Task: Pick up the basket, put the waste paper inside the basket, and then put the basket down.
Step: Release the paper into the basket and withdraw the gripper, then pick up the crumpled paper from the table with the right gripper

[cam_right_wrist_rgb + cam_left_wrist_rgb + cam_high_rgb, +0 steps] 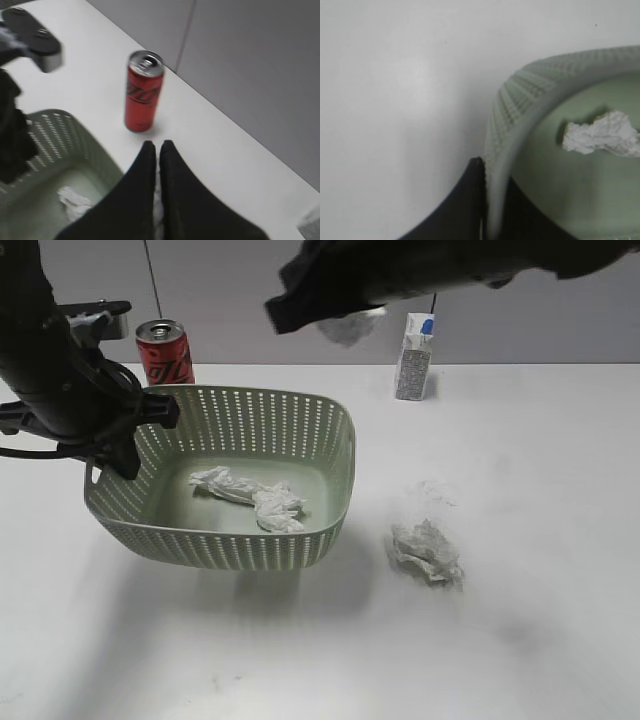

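The left gripper (125,445) is clamped on the basket (300,540), one finger either side of the left wall, and the basket hangs tilted off the table (540,640), its shadow loose beneath it. The left wrist view confirms it: rim pinched between the dark fingers (455,210), with one paper wad (602,137) lying on the floor inside, out ahead of those jaws.

Up top, the right gripper (345,325) rides high over the basket's far edge with its jaws drawn together on a second wad (348,330), a scrap of white just peeking out below the black fingers. In the right wrist view the two fingers (145,200) are almost touching, a sliver of white between them, and the basket opens below and to the left of the tips, the can (143,92) standing straight ahead beyond them.

So here's the relation that matters: the basket's open mouth lies down and slightly forward-left of the right jaws. I'd say that wad wants a short carry toward the basket's middle before letting go, since right now it looks closer to the far rim than the centre.

The third wad (427,550) sits on the table just right of the basket, well below the right jaws, plainly that arm's pick. The carton (414,358) stands clear at the back.
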Tool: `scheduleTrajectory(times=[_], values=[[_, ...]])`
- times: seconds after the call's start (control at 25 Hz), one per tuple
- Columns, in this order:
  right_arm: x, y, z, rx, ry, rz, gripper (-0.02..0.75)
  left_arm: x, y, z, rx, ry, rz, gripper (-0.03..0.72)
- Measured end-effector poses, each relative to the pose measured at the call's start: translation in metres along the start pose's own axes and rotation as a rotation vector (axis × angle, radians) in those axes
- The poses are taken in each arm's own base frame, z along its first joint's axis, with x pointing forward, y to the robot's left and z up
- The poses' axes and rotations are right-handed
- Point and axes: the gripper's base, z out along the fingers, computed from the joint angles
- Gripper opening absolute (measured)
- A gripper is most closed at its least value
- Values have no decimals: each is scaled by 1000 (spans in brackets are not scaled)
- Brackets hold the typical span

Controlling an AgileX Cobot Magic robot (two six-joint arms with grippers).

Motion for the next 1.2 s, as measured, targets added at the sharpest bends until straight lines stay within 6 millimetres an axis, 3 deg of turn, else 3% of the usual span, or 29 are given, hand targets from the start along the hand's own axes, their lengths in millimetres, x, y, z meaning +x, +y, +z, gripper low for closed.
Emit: scheduleTrajectory(times=[0.08, 0.16, 0.28, 0.4, 0.48, 0.6, 0.92, 1.08, 1.2], values=[[2, 21, 9, -46, -7, -18, -4, 0, 0, 0, 0, -1, 0, -1], [9, 33, 19, -70, 12, -25, 49, 0, 0, 0, 1, -1, -1, -1], [26, 37, 36, -80, 65, -27, 281, 0, 0, 0, 1, -1, -1, -1], [35, 39, 44, -86, 104, -23, 563, 0, 0, 0, 0, 0, -1, -1], [37, 38, 42, -91, 136, 9, 631, 0, 0, 0, 0, 1, -1, -1], [35, 31, 29, -83, 204, 59, 637, 0, 0, 0, -1, 4, -1, -1], [45, -38, -26, 84, 464, 167, 603, 1, 1, 0, -7, 7, 4, -1], [85, -38, -34, 96, 624, 125, 573, 0, 1, 0, -12, 4, 8, -1], [128, -30, -27, 81, 665, 115, 567, 0, 2, 0, -14, 2, 8, -1]])
